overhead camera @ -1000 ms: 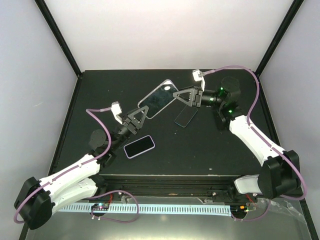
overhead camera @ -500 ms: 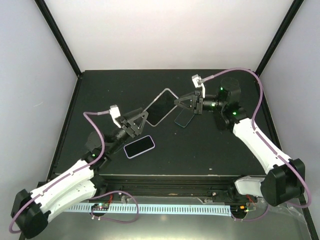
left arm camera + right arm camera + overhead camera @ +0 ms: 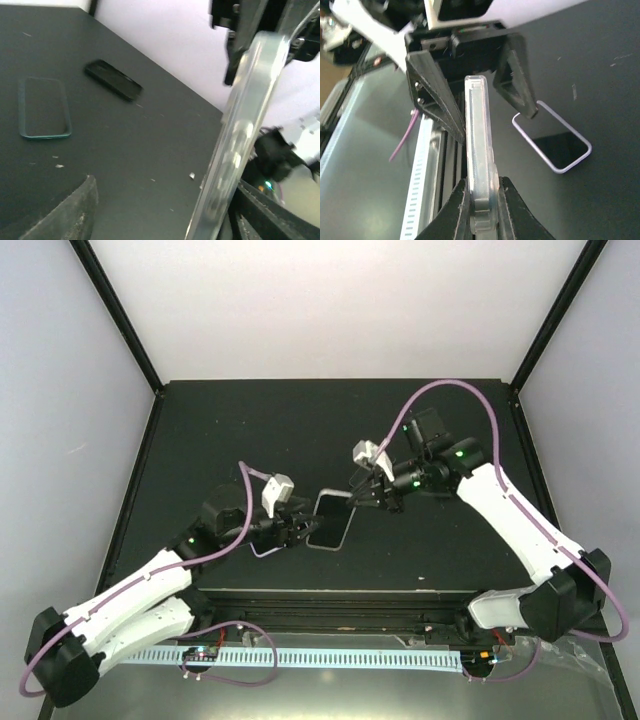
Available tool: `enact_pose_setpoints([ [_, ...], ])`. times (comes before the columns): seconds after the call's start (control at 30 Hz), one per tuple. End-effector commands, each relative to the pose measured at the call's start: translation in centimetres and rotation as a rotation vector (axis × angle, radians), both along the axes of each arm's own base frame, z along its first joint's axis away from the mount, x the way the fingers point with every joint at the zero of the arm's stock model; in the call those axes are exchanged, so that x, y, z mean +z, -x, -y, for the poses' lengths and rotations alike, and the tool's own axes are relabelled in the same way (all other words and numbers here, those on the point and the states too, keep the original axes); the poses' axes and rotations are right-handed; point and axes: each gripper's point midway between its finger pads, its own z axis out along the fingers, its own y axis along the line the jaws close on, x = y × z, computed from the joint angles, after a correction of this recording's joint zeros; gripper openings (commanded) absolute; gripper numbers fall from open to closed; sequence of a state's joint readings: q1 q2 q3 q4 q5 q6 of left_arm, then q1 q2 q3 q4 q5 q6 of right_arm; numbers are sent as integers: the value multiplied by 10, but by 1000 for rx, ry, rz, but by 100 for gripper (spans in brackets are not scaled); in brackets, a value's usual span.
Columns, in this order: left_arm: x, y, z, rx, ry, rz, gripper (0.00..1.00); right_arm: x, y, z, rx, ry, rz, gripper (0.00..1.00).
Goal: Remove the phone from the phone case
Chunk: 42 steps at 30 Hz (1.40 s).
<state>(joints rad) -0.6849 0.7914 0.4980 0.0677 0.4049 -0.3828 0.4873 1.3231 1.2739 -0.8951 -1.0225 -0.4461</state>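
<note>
Phone [image 3: 334, 521], a dark face inside a pale rim, sits in its clear case [image 3: 479, 150]. The pair is lifted between the two arms over the near middle of the table [image 3: 250, 420]. It stands on edge and tilted, and its lower side is well clear of the surface.

Nearest the bases, the left gripper [image 3: 306, 530] reaches in from the left. Its claw is released, and the jaws straddle one end of the case. In the right wrist view, one finger [image 3: 437, 102] lies against the case's side, while the other [image 3: 517, 82] stands apart from it.

Just beside and partly under that gripper, a lavender phone [image 3: 555, 147] lies flat on the table, screen up.

Past the held phone, the right gripper [image 3: 482, 186] comes in from the far right. It is clenched on the case's other end, with both fingers pressed against its flat faces.

Farther off, the left wrist view shows an empty case [image 3: 45, 135] with a teal rim lying flat. Beyond it, and apart from it, is a black slab [image 3: 114, 80], too blurred to identify.
</note>
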Motion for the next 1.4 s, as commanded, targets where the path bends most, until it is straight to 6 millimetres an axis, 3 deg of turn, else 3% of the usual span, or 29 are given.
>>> enact_pose_setpoints([
  [0.0, 27, 35, 29, -298, 33, 40, 67, -12, 36, 1, 154, 80, 37, 1],
  [0.2, 25, 41, 32, -338, 37, 29, 44, -20, 41, -2, 178, 111, 19, 1],
  [0.47, 24, 56, 44, -432, 29, 4, 31, -20, 36, -9, 183, 116, -50, 1],
  [0.63, 23, 59, 46, -442, 16, 3, 28, -12, 34, -15, 195, 100, -92, 1],
  [1.1, 20, 63, 50, -465, 14, -13, 5, -9, 31, -20, 190, 85, -124, 2],
  [1.27, 40, 51, 43, -363, 28, 32, 2, -7, 31, -17, 175, 93, -101, 32],
  [1.37, 59, 40, 35, -277, 75, 58, 2, -6, 30, -14, 146, 100, -59, 46],
])
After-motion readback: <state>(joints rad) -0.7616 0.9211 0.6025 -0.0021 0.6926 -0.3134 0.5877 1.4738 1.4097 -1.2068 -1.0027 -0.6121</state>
